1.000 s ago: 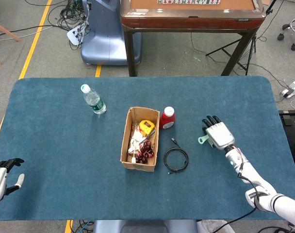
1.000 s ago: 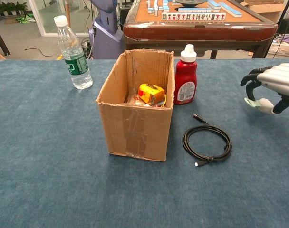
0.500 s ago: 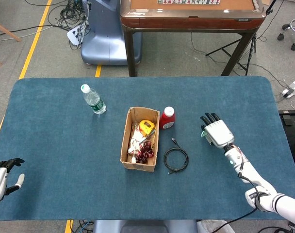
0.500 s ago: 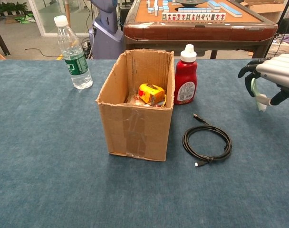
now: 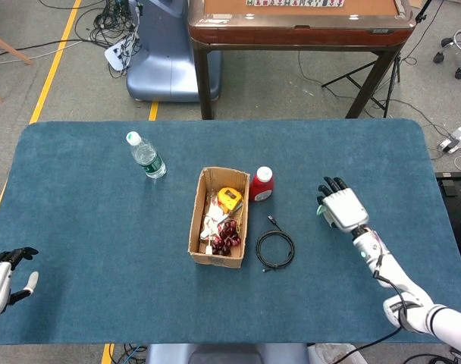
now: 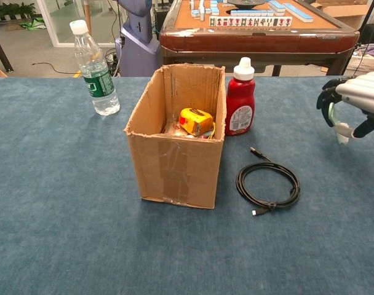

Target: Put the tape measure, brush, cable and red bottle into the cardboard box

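Head view is showing the right robot hand (image 5: 341, 208) hovering right of centre over the blue desk (image 5: 101, 250), palm down, its dark fingers (image 5: 330, 184) pointing toward the top of the frame and lying apart, holding a light green thing; its white forearm is running down to the lower right corner. In the chest view the same robot hand (image 6: 353, 101) is showing at the right edge, fingers drooping downward above the desk surface, well apart from the other things.

The left robot hand (image 5: 4, 277) is sitting at the lower left edge of the head view, only partly in frame, its fingers spread and empty.

The cardboard box (image 5: 197, 227) is standing open at the centre of the frame. The yellow tape measure (image 5: 229, 199) is lying inside it, with dark red and white things beside it that are too small to identify. The red bottle (image 5: 261, 184) is standing upright just beside the box, at its upper right corner. The black cable (image 5: 275, 249) is lying coiled on the desk just right of the box, below the bottle. A clear water bottle (image 5: 145, 155) is standing in the upper left part of the desk.
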`<state>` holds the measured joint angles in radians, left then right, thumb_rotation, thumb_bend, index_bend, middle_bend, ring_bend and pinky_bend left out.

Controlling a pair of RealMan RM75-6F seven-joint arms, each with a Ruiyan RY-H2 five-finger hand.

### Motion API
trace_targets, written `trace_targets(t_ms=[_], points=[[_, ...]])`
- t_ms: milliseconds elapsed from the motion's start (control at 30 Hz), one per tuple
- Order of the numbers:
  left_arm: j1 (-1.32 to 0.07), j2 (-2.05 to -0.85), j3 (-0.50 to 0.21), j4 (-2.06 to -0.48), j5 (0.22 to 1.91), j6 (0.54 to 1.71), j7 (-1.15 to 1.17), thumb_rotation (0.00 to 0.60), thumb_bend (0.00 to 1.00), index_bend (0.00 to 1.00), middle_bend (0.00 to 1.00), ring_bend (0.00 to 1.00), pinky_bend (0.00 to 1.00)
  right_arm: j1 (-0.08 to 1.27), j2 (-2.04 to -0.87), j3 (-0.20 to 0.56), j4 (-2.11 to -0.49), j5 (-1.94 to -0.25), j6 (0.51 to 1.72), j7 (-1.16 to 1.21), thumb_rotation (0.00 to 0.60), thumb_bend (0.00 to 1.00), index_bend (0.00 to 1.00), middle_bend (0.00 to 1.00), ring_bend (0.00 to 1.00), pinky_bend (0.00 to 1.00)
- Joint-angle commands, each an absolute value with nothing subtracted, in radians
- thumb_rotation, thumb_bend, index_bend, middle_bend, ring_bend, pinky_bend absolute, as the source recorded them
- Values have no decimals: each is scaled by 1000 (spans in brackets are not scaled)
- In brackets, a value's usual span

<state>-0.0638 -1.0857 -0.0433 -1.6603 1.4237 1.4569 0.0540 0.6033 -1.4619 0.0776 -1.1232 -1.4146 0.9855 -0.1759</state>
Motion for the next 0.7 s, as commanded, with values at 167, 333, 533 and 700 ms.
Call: trace_targets(t_ms=[167, 333, 533, 700], points=[[-64, -1086, -43, -1660, 1423, 1456, 55, 600, 354, 344, 407, 351, 550, 597, -1466, 79, -1125, -1417, 1000, -167, 600, 478, 722, 320, 125, 153], [-64, -1086, -43, -1661, 1421, 1455, 56, 600, 354, 344, 408, 351, 550, 597, -1459, 82, -1140, -1427, 1017, -158, 600, 493, 751, 348, 153, 162], [-64, -1084, -43, -1663, 1422, 1456, 56, 600, 354, 344, 408, 351, 550, 596, -1451, 86, -1158, -1428, 1025, -156, 600, 496, 781, 438, 266, 223], [-64, -1084, -43, -1663, 1421, 1455, 54, 600, 354, 343, 408, 350, 550, 598, -1448, 89, -1166, -1427, 1026, -157, 600, 496, 781, 467, 299, 232]])
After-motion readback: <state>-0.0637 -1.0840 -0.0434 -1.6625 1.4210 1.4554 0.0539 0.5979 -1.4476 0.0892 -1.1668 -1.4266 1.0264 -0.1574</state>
